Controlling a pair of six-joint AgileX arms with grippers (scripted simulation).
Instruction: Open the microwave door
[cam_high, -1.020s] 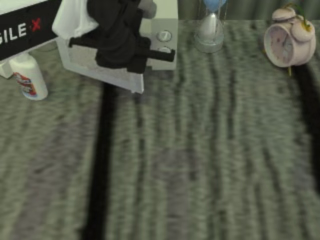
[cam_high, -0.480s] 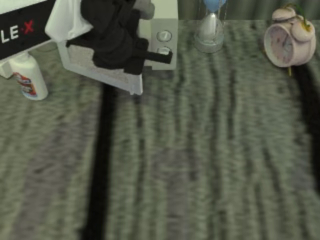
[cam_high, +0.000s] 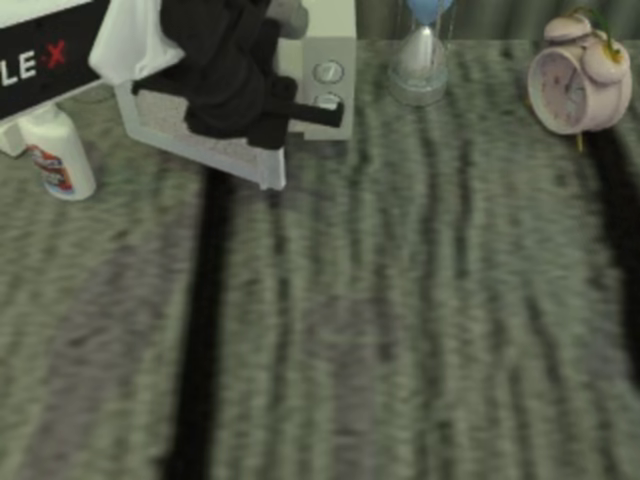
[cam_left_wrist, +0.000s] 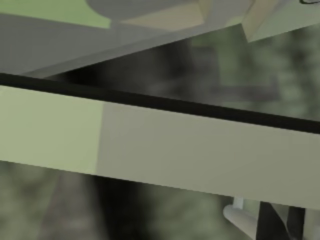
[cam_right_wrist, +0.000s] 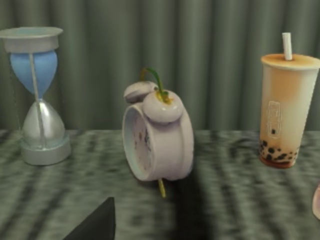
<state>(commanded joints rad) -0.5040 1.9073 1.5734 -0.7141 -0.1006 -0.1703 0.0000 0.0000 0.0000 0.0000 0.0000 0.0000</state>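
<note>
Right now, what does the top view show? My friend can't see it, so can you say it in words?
The left gripper is at the microwave door, which hangs partly open from the microwave at the table's far left. A white bottle stands left of it; an hourglass and a pink alarm clock stand to the right on the striped grey table.

We find the whole near and middle stretch of the worktop (cam_high: 400, 330) free for passage. Obstacles crowd the far edge: at the far left the microwave (cam_high: 330, 40), its microwave door (cam_high: 200, 150) swung out at an angle over the worktop, with our left end effector (cam_high: 290, 115) above it. A white bottle (cam_high: 58, 155) stands just left of the door. An hourglass (cam_high: 420, 60) and an alarm clock (cam_high: 578, 85) stand farther right, with a drink cup (cam_right_wrist: 287, 110) beyond the clock.
</note>
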